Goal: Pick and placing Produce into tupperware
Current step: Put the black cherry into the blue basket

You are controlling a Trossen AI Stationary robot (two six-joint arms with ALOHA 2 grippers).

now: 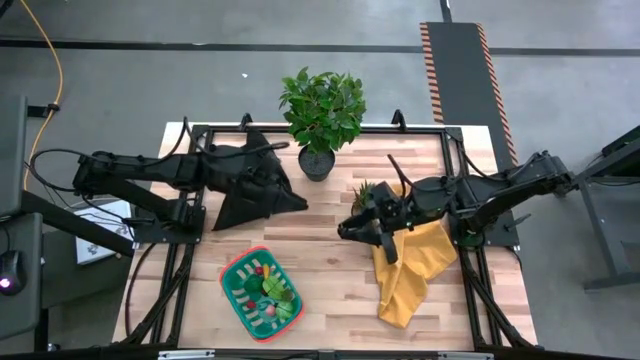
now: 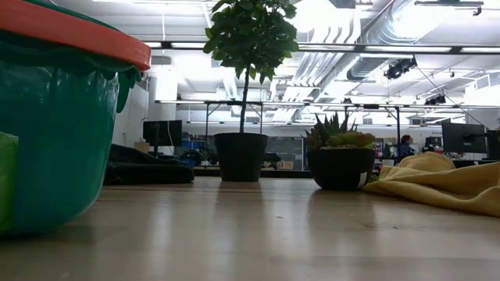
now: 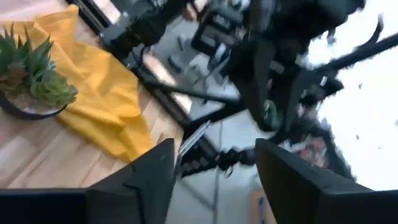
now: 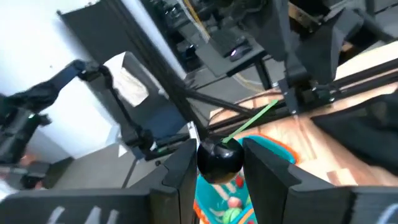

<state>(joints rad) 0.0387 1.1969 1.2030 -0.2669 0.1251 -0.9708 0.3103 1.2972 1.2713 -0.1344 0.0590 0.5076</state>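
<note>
— Where does the right arm sit?

— It comes in from the right edge of the counter [image 1: 330, 290], bent at the elbow. Its forearm stretches left over the far end of the yellow cloth [image 1: 410, 270]. The right pincer [image 4: 221, 149] hangs over bare wood near the middle of the counter, just near of the small spiky plant [image 2: 340, 156].

— Is it holding anything?

— Yes. Its two fingers are clamped on a dark round toy fruit [image 4: 219, 160] with a thin green stem. The fruit is squeezed between the tips.

— And the tupperware?

— The tupperware [image 1: 262, 292] lies on the near left part of the counter, turned at a slant. It is well apart from the right pincer, to its near left. Several pieces of produce [image 1: 270, 290], green, red and pink, lie inside it. In the right wrist view it shows past the held fruit.

— What about the left arm?

— It reaches from the left edge toward the middle, stretched out high over the black cloth [image 1: 250, 190]. That cloth lies left of the large leafy plant [image 1: 322, 110]. The left pincer [image 3: 214, 146] points toward the right side of the counter, at the yellow cloth and the spiky plant. Its fingers stand apart with nothing between them.
</note>
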